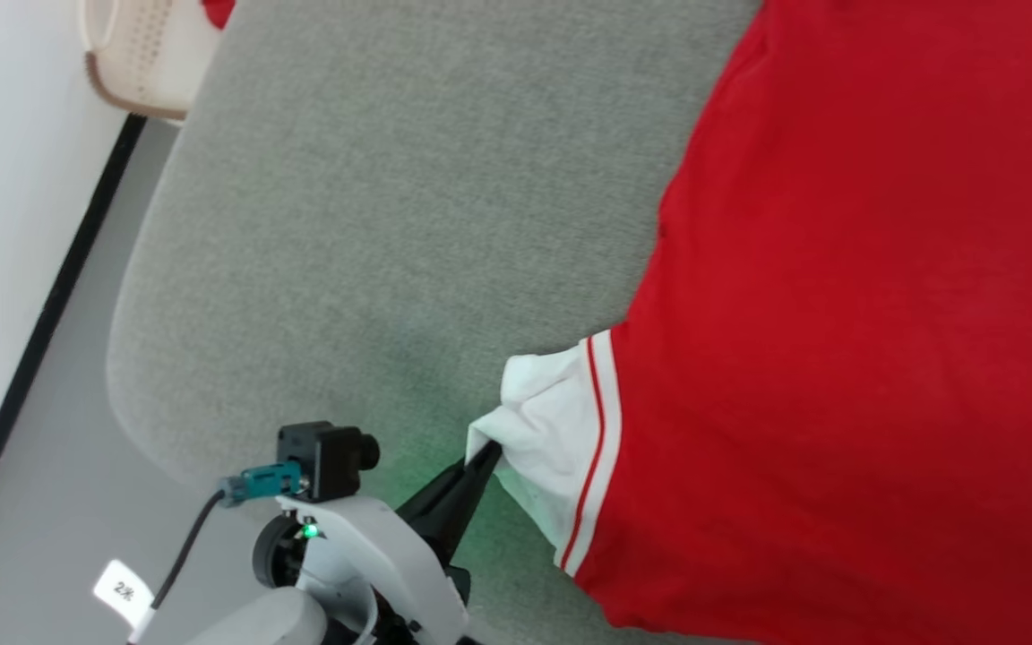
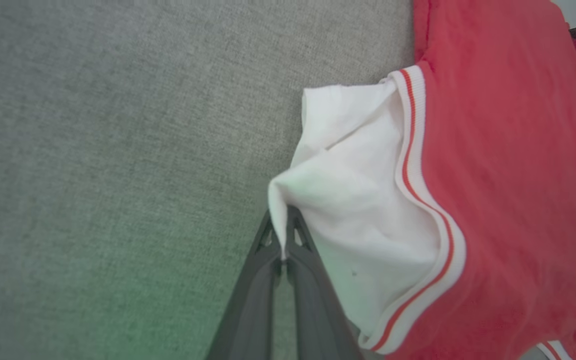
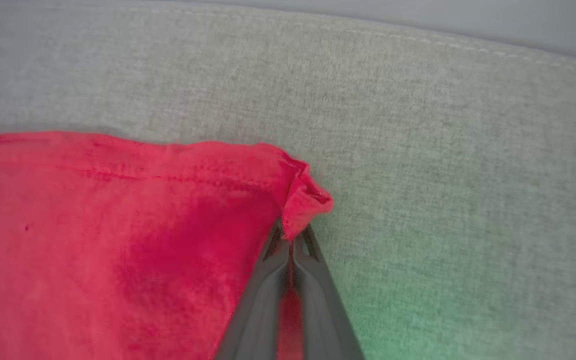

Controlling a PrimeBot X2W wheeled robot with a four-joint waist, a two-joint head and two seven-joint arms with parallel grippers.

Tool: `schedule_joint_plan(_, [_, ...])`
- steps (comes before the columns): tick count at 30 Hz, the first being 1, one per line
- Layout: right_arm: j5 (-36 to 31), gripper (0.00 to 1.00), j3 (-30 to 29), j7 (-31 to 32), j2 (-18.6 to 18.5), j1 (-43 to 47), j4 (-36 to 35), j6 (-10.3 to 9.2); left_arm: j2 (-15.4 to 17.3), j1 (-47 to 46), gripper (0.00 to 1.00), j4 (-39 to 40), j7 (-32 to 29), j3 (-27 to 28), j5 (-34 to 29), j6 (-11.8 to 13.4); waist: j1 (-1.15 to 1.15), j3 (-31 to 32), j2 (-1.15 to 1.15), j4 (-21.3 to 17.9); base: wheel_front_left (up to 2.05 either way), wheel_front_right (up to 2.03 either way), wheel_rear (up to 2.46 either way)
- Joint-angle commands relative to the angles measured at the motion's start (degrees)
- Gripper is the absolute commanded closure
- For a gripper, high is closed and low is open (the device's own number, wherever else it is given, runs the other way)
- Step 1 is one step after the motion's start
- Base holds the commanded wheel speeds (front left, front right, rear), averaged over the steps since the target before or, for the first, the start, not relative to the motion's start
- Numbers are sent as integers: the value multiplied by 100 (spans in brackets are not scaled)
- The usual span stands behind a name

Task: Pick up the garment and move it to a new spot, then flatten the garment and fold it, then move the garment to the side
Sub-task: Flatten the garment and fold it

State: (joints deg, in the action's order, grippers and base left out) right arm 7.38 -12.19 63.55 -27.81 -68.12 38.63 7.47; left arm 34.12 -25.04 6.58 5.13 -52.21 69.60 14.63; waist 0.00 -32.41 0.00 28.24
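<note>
The garment, a bright red shirt with a white striped sleeve, lies spread on the grey fabric surface at the right of the head view. My left gripper is shut on the tip of the white sleeve, pinching a fold of it between the dark fingers. In the right wrist view my right gripper is shut on a red hemmed corner of the garment, with red cloth stretching away to the left.
A cream perforated basket stands at the far upper left beyond the cushion's rounded edge. Pale grey floor and a white wall with dark baseboard run along the left. Bare grey fabric lies right of the red corner.
</note>
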Motion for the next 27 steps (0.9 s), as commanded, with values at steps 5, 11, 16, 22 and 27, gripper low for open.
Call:
schedule_joint_plan(5, [726,100,520,250,-198,807,-381,0,133,90,100,28,85,93,-4,93,0,382,0,-480,0,0,0])
schedule_joint_plan(11, [1697,100,875,473,-472,1732,-1482,0,377,206,100,128,92,190,32,246,0,732,0,-891,0,0,0])
schedule_joint_plan(16, [2305,100,706,644,-573,2725,-2426,0,593,338,100,310,77,273,72,415,0,976,0,-1217,0,0,0])
schedule_joint_plan(22, [2641,100,153,826,-403,4079,-3418,0,815,469,100,510,44,351,115,579,0,1224,0,-1506,0,0,0])
schedule_joint_plan(27, [2701,100,-331,995,-56,5206,-4179,0,974,626,100,664,65,426,202,694,0,1401,0,-1715,0,0,0])
